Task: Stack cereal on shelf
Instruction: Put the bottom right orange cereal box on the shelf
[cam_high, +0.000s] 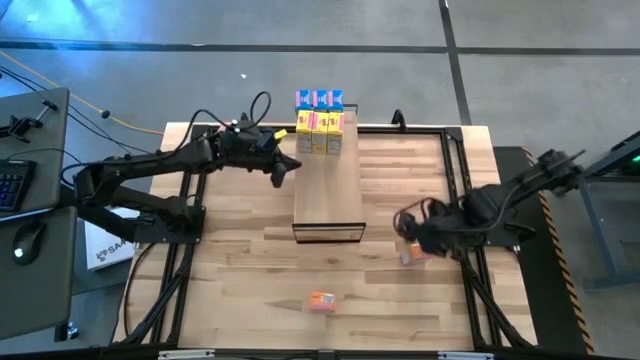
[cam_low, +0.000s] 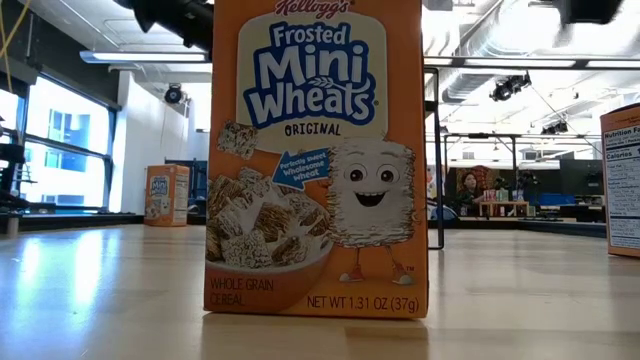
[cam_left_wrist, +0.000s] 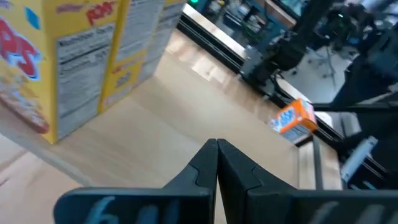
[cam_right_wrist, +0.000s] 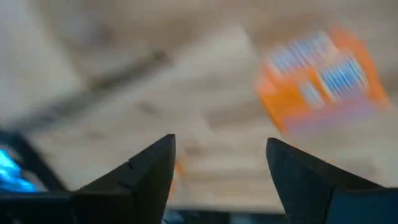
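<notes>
Right gripper (cam_high: 408, 228): hung over the table's right part, fingers (cam_right_wrist: 149, 165) spread well apart with nothing between them.
Orange box near it (cam_high: 412, 257): lay just beside the right gripper, on the tabletop right of the shelf; in the right wrist view (cam_right_wrist: 320, 78) it sat tilted beyond the fingertips, untouched.
Left gripper (cam_high: 281, 172): hovered at the shelf's left edge, fingers (cam_left_wrist: 217, 163) pressed together on nothing.
Shelf (cam_high: 327, 190): long axis ran from the table's far edge toward its middle; dark frame at the near end.
Stacked cereal: yellow boxes (cam_high: 320, 133) stood upright in a row across the shelf's far end, blue boxes (cam_high: 318, 99) just behind them.
Front orange box (cam_high: 321, 301): stood alone near the table's front edge, long axis upright; in the low view (cam_low: 316, 155) its printed face stood upright toward the camera.
Surface: light slatted wooden table (cam_high: 240, 270) with dark rails.
Room: grey floor (cam_high: 540, 80), bright windows (cam_low: 60, 150), ceiling lights (cam_low: 150, 57).
</notes>
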